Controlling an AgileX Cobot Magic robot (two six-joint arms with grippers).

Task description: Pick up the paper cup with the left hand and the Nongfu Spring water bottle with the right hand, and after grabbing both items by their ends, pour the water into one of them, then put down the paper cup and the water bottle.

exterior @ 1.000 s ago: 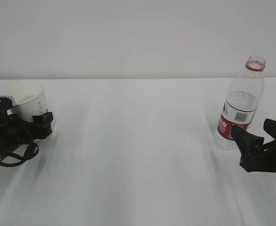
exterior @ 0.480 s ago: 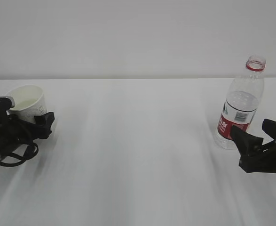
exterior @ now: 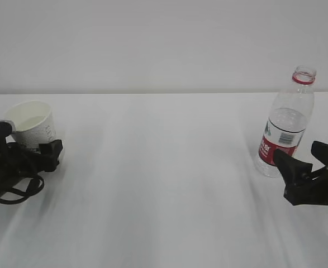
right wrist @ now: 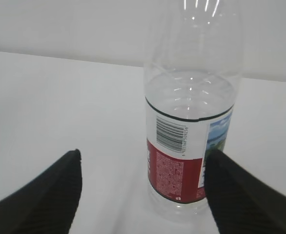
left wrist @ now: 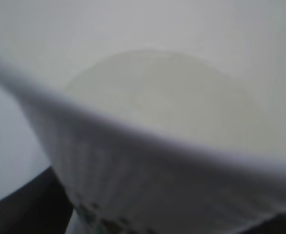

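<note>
The white paper cup [exterior: 32, 121] stands upright at the table's far left. Its blurred wall and pale inside fill the left wrist view [left wrist: 147, 112]. My left gripper [exterior: 29, 148] sits low around the cup's base. Its dark fingers [left wrist: 28, 207] stand wide at the bottom corners of that view, with a light gap beside the cup, so it is open. The uncapped Nongfu Spring water bottle [exterior: 286, 125] stands upright at the right, with water [right wrist: 191, 97] up to the label's top. My right gripper [right wrist: 143, 195] is open just in front of the bottle [right wrist: 189, 141], whose base lies between the fingertips' lines.
The white table [exterior: 164, 184] runs back to a plain white wall. Black cables [exterior: 18, 187] loop under the left arm near the table's left edge. The right arm's body [exterior: 320, 190] sits at the right edge of the exterior view.
The cup has gone from tilted to upright on the table. The left gripper has spread its fingers and drawn back slightly down and left. The right gripper and the bottle have not moved.
</note>
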